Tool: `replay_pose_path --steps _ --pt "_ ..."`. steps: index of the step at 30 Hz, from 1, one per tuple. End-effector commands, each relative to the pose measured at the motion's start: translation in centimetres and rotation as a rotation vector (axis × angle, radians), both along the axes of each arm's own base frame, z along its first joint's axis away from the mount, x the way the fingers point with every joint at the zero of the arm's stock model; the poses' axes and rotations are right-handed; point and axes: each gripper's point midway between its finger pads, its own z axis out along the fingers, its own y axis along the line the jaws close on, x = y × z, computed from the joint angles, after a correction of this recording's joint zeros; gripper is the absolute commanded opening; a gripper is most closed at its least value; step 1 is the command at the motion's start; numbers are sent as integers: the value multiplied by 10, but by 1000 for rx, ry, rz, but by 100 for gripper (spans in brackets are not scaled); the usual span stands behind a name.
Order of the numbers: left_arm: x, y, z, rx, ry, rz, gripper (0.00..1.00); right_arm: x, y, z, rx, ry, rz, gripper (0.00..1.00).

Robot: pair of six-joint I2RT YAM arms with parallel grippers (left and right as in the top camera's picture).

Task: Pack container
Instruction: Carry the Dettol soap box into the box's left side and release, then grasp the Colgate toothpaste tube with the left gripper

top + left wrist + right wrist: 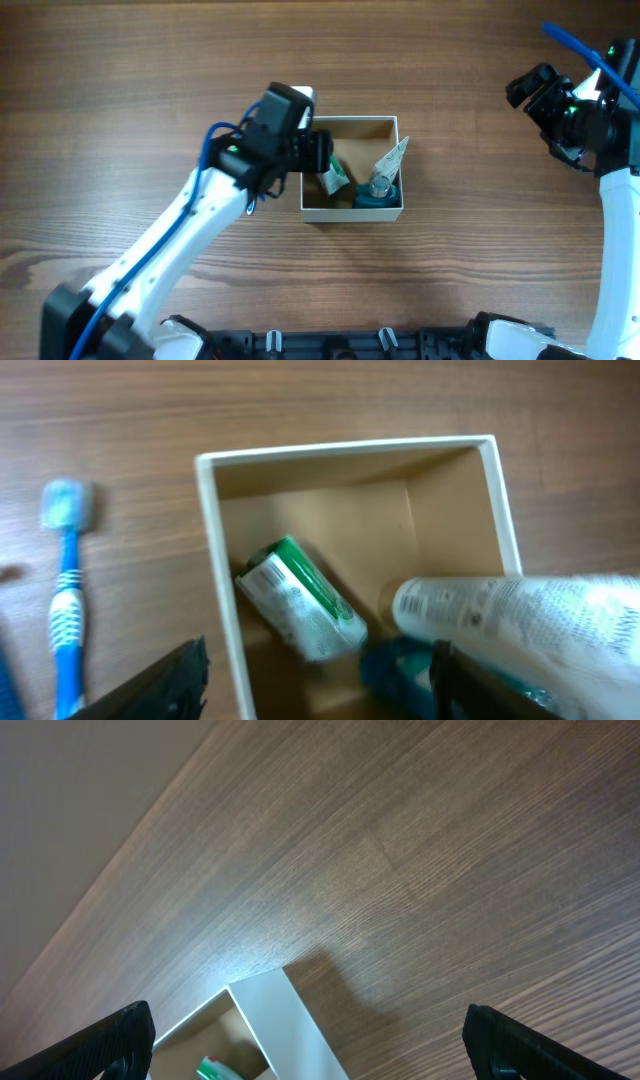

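Observation:
The container [352,213], a square white-walled box with a tan inside, sits mid-table. It holds a green-and-white tube [333,179], a white crinkled tube [388,160] and a teal object [378,196]. My left gripper [319,154] is open and empty, and hovers over the box's left wall. In the left wrist view its fingers [320,652] straddle that wall [215,550], above the green-and-white tube [300,600], the white tube [520,615] and the teal object [400,665]. My right gripper [527,88] is open and empty, raised far right of the box. The right wrist view [308,1011] shows a box corner [290,1020].
A blue-and-white toothbrush [65,590] lies on the wooden table just outside the box's left wall. It is hidden under my left arm in the overhead view. The arm bases stand along the table's front edge [340,345].

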Motion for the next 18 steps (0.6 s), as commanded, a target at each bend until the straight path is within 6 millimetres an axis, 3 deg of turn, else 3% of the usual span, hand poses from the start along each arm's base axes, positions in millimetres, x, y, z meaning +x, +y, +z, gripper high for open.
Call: replay_pose_path --steps 1,2,7,10,13,18 --pt "-4 58 43 37 -58 137 77 1 2 1 14 -5 1 100" --pt "-8 71 43 61 -49 157 78 1 2 1 14 -5 1 100" --pt "-36 186 21 284 120 296 85 1 2 1 14 -5 1 100" --pt "-37 224 -4 311 241 373 82 1 2 1 14 -5 0 100" --pt "-26 235 -32 337 306 330 81 1 2 1 14 -6 0 100" --pt "-4 236 -90 365 408 266 79 1 2 1 14 -5 1 100"
